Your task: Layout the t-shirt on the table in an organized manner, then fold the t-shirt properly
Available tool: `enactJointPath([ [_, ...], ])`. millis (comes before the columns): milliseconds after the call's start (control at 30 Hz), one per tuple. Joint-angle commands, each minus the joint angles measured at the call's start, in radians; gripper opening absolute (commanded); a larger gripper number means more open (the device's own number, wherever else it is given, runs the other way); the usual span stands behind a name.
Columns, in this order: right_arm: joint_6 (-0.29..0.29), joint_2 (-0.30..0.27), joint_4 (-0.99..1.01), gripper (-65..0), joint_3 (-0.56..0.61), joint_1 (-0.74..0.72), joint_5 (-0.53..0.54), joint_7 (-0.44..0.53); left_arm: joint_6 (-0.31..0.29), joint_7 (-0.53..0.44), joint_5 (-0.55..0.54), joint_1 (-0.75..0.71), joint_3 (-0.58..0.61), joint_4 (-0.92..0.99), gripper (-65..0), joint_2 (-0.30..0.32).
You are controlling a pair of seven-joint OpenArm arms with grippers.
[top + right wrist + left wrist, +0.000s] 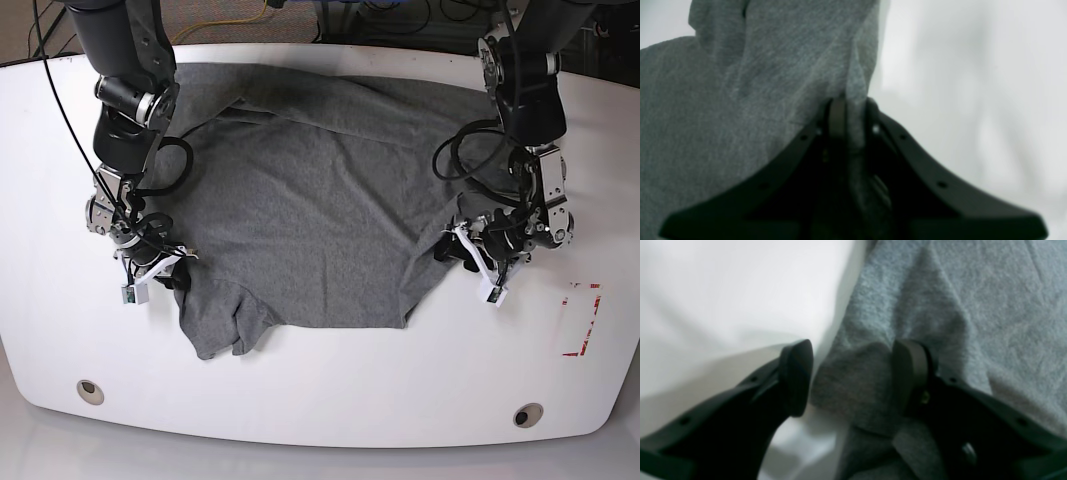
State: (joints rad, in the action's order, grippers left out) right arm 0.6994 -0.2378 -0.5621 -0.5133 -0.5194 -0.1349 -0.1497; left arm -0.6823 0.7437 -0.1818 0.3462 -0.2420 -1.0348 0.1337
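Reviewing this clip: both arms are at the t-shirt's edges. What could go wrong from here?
1. The left gripper stands open astride a fold of the t-shirt; if it closes on only that small bunch, the cloth may slip out.
2. The right gripper pinches a thin edge, so a hard pull could free it.
3. The fabric near the right gripper is crumpled; stretching unevenly could leave wrinkles on the table.
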Motion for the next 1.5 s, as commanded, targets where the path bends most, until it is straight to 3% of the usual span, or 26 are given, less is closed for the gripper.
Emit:
enactJointPath([
  [0, -0.001, -0.008, -0.008, -56.1, 0.000, -0.018, -0.018, -0.018, -0.007, -0.002, -0.005, 0.020, 0.000, -0.014, -28.2, 0.007],
  [167, -0.001, -0.008, -0.008, -56.1, 0.000, -0.018, -0.018, -0.018, -0.016, -0.002, -0.005, 0.020, 0.000, -0.014, -30.1, 0.007],
  [433, -0.001, -0.008, -0.008, -56.1, 0.000, -0.018, -0.018, -0.018, -0.016, -0.002, -0.003, 0.020, 0.000, -0.014, -58.1, 0.007],
  [567, -0.001, -0.008, -0.008, -56.1, 0.000, -0.018, -0.018, -0.018, -0.016, -0.002, -0.002, 0.020, 0.000, -0.014, -64.7, 0.007],
  [1133, -0.001, 0.007, -0.008, -56.1, 0.000, -0.018, -0.018, -0.018, -0.016, 0.000, -0.006, 0.021, -0.032, -0.131, -64.7, 0.008],
  [1467, -0.001, 0.010, -0.008, -56.1, 0.000, -0.018, -0.018, -0.018, -0.016, 0.092, -0.018, 0.027, -0.033, -0.241, -64.6, 0.008],
])
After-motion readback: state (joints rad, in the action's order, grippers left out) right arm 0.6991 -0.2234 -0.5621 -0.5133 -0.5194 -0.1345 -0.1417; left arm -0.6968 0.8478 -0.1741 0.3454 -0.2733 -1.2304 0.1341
